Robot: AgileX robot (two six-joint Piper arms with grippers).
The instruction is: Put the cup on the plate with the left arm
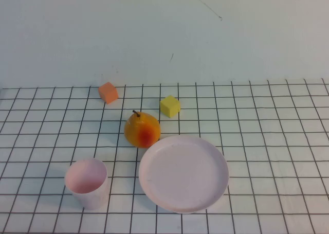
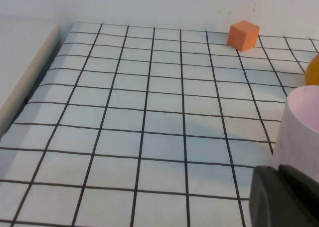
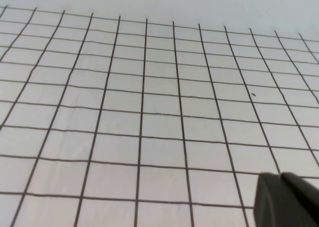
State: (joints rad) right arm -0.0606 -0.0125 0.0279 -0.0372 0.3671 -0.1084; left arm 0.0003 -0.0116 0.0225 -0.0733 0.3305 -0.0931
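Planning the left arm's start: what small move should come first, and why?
Probably bring the left gripper toward the cup. The cup stands upright on the table, apart from the plate, ungrasped. The right gripper sees only bare grid.

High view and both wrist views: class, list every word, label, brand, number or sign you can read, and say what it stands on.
None: no readable text anywhere.
The cup, plate, pear, orange cube and yellow cube are plain.
The table carries only black grid lines.
The left gripper and right gripper, each a black corner piece, carry no marking.
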